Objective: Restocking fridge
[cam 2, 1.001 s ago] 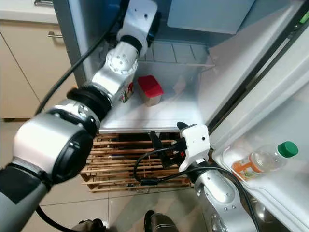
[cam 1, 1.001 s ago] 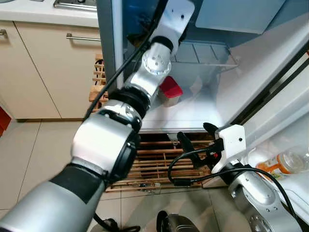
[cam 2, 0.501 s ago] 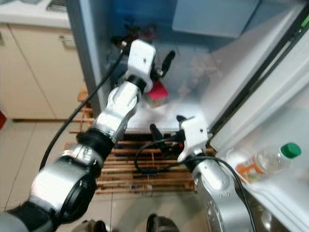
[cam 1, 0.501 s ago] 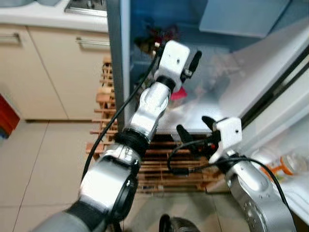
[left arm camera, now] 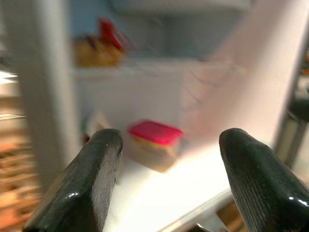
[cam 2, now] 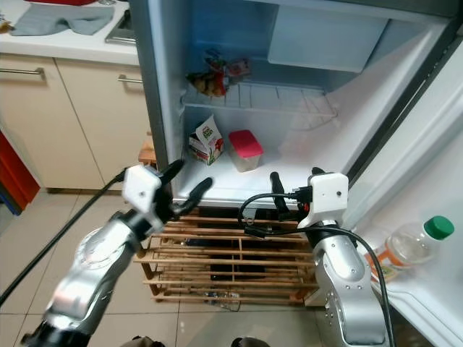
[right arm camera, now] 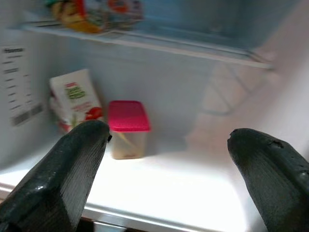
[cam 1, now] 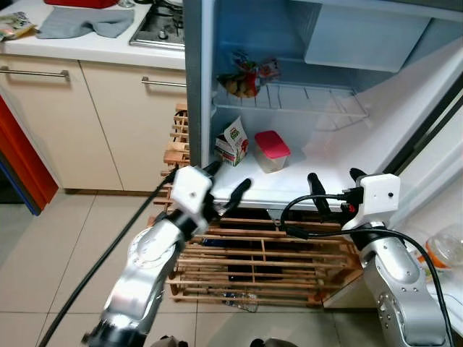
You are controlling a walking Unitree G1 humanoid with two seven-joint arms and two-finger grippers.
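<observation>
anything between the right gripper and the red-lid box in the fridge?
No. Right gripper, open, faces the red-lid box across bare white fridge shelf, clearest in the right wrist view. A carton stands beside the box.

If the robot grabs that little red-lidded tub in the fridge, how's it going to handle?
The red-lidded container looks like rigid plastic, so it probably won't squash. It sits low and squat on the white shelf, so it's unlikely to tip. Its smooth walls may be slippery for the black fingers.

Head eyes: looked down into the open fridge point(cam 1: 318, 137).
Wrists: faced its red-lidded container point(right arm camera: 127, 127) (shared, nearer).
</observation>
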